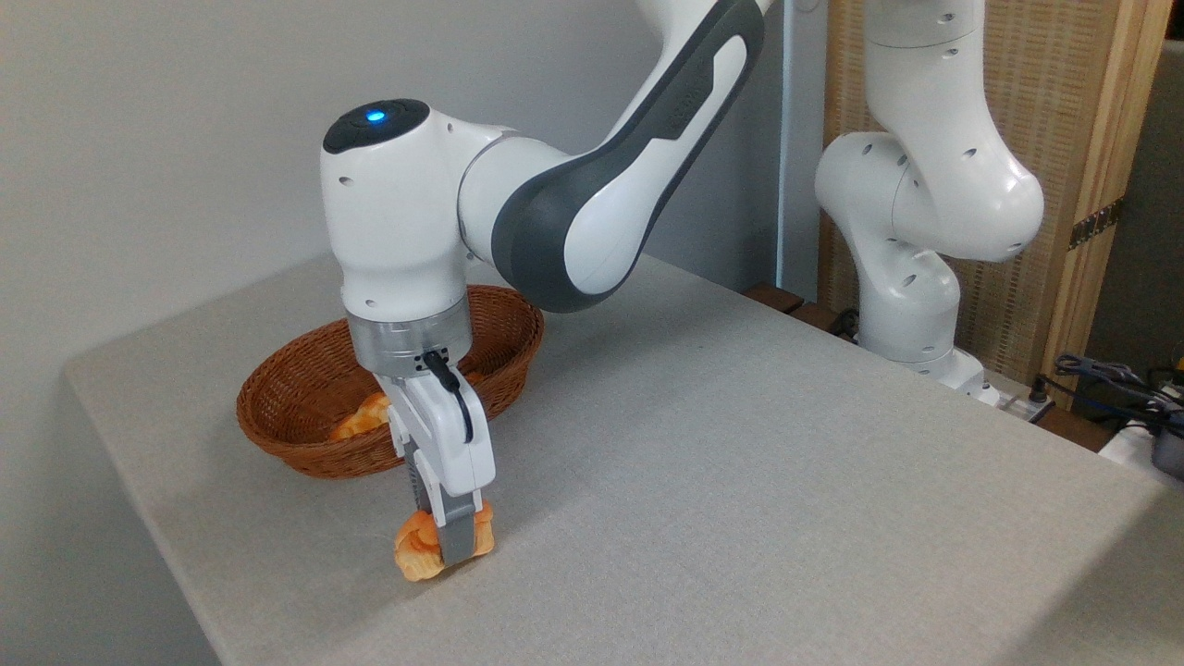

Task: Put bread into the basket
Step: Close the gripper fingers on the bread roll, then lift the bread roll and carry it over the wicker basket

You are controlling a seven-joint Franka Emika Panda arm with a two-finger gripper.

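I see my tool (pixel 446 546) clenched on the bun (pixel 418 548), bun low over the bench (pixel 740 444), just in front of the basket (pixel 305 407); another bread piece (pixel 363 418) inside basket

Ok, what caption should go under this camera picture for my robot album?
The gripper pinches a small bun just in front of the wicker basket.
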